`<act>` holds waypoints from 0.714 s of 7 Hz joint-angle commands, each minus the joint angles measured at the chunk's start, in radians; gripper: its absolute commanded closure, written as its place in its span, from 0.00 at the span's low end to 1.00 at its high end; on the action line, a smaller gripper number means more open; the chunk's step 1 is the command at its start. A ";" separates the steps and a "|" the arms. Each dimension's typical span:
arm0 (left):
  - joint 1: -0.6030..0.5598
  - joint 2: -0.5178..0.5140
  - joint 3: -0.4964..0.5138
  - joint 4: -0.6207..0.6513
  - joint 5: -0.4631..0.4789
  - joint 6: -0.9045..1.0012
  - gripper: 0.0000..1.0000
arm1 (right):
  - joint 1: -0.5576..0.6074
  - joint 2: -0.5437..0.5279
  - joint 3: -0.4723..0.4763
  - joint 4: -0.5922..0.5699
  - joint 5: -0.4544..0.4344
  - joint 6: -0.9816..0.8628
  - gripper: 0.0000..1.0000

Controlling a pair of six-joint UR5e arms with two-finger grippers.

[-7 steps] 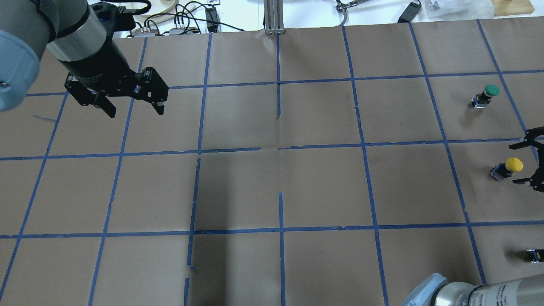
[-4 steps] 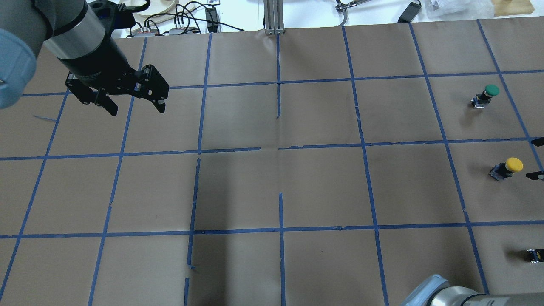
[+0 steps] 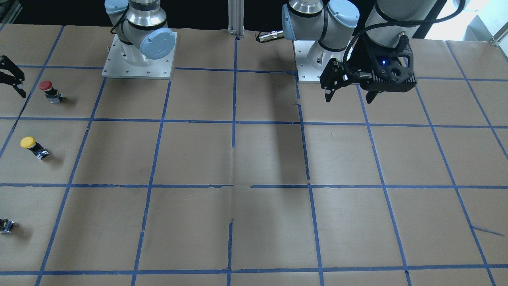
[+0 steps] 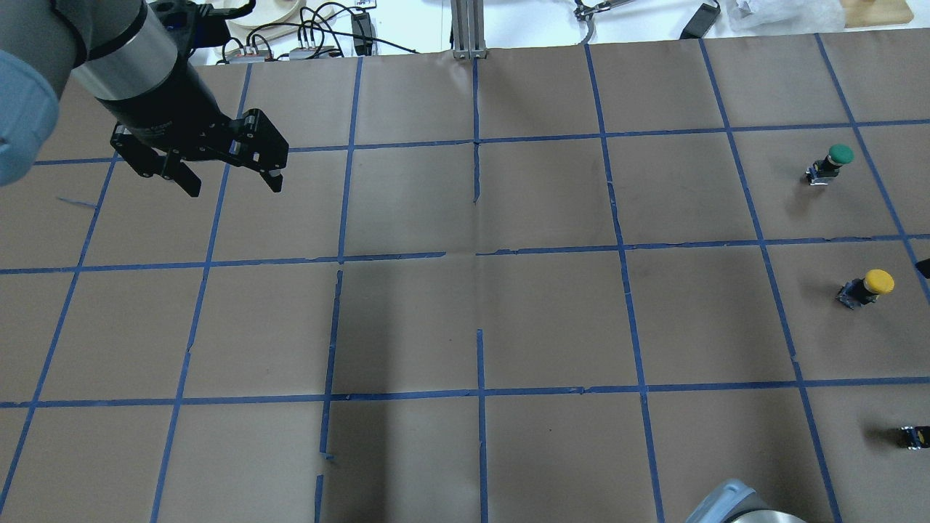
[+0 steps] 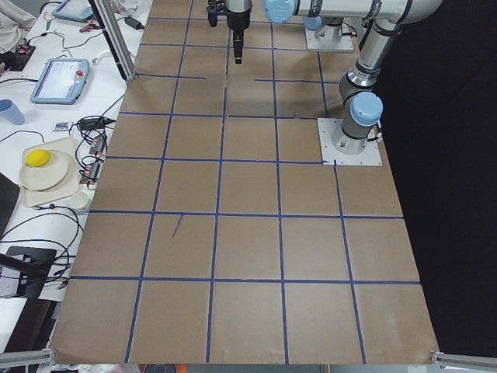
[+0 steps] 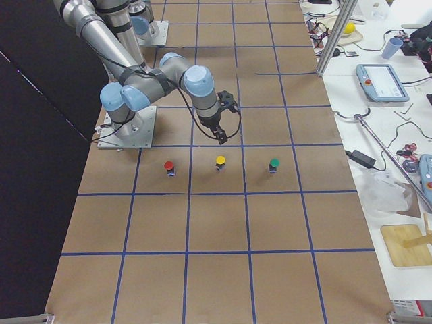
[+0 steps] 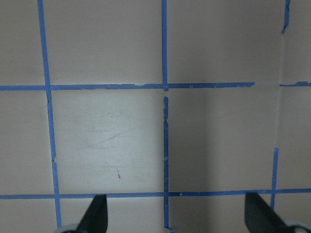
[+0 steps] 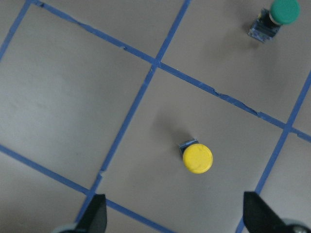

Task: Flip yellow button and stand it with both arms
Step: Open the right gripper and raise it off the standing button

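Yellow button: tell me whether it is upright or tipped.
Upright: the yellow button stands on its blocky body, round cap uppermost.

Brown paper over the table (image 4: 552, 319), blue tape grid (image 4: 481, 393) across it. Yellow button (image 4: 869, 285), green button (image 4: 833, 160), red button (image 3: 48, 89), all on dark bodies.

Right claw (image 3: 11, 74) mostly cut off at the front view's edge.

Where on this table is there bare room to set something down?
The middle squares are bare, from the left gripper across to the yellow button. Crowded: the robot's right end, where the red button, yellow and green button line up below the right gripper.
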 commanded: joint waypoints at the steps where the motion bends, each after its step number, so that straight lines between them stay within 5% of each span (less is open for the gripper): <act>1: 0.000 -0.004 0.000 0.004 0.000 -0.013 0.00 | 0.076 -0.045 -0.048 0.132 -0.011 0.514 0.00; 5: -0.003 -0.002 0.000 0.001 -0.041 -0.017 0.00 | 0.389 -0.044 -0.168 0.243 -0.045 1.111 0.00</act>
